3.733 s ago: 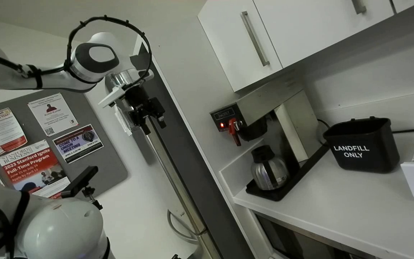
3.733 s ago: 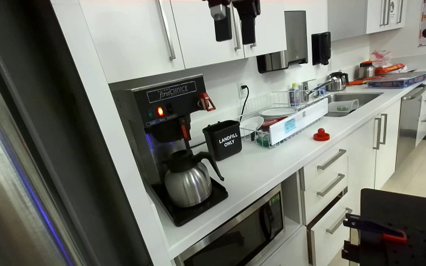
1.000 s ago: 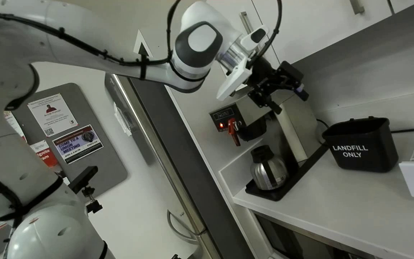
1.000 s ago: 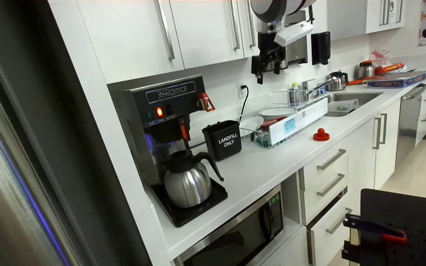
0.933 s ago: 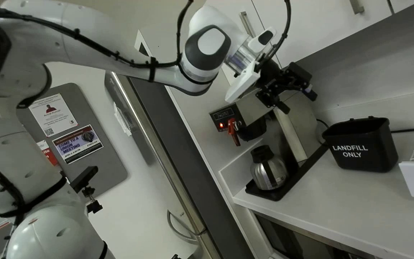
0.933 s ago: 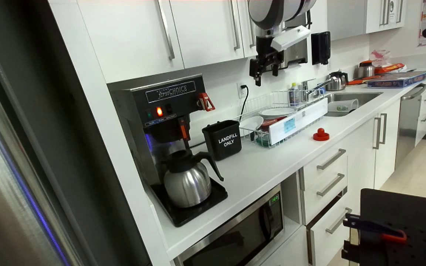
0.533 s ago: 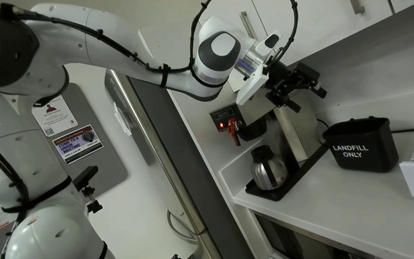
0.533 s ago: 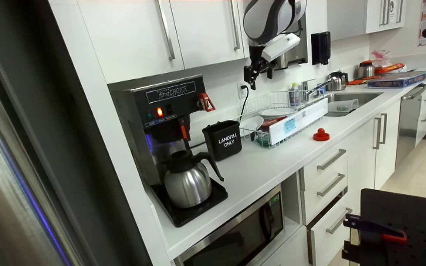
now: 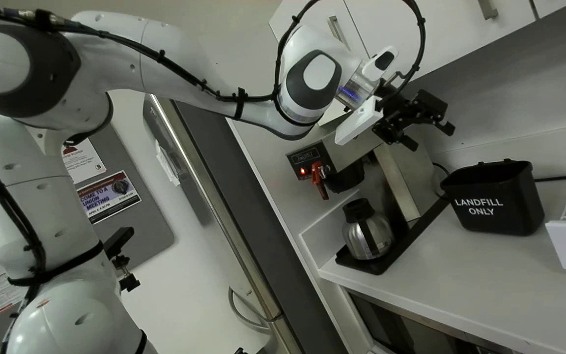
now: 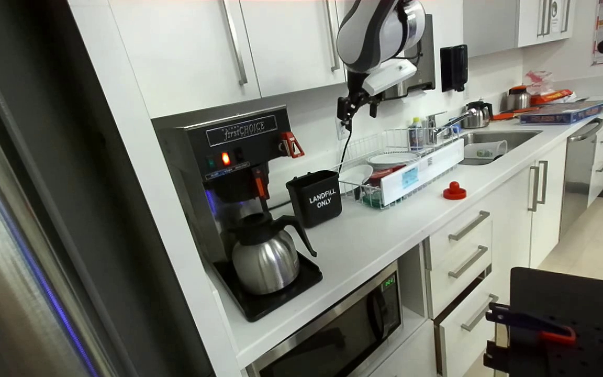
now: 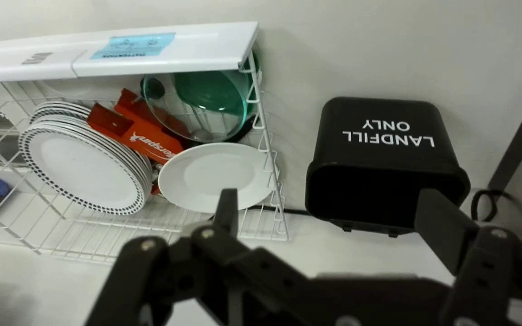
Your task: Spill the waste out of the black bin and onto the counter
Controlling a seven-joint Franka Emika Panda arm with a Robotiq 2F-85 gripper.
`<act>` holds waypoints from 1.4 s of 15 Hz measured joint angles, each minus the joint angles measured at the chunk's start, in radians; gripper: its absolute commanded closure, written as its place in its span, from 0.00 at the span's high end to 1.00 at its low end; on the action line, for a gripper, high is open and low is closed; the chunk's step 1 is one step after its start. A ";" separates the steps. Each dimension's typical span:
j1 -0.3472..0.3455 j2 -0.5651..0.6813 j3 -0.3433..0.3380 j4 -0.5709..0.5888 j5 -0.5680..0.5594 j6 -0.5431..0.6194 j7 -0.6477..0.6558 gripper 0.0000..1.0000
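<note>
Watching from a distance, I find nearest to me, at the bottom of the wrist view, the gripper (image 11: 328, 194), whose two fingers (image 11: 443, 226) stand wide apart. Beyond them, at the right of this frame, the black bin (image 11: 381, 113), marked LANDFILL ONLY in white, stands with its mouth toward the camera. The inside is very dark, so I cannot tell where the waste is. At the left of the same frame is the wire dish rack (image 11: 266, 136), in which I see a stack of plates (image 11: 79, 167) and, close to it, one plain white dish (image 11: 218, 174).

In an exterior view, the arm (image 9: 150, 73) extends from the left side of the frame, and the gripper hangs at the upper right, higher than the bin and apart from it. In both exterior views the bin is upright on the white counter (image 9: 460, 275).

In an exterior view, the steel coffee pot (image 10: 266, 264) is nearer than the bin, left of the middle of the frame, and stands on the black base (image 10: 306, 275) of the coffee machine (image 10: 249, 149). Past the bin comes the rack, and near to it a red knob-shaped object (image 10: 454, 192) sits on the counter. Farther away, in the right part of the frame, I notice the sink (image 10: 521, 138), and after it a flat box (image 10: 566, 113).
</note>
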 measured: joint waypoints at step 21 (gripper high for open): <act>-0.188 0.593 0.187 0.623 0.274 -0.077 -0.059 1.00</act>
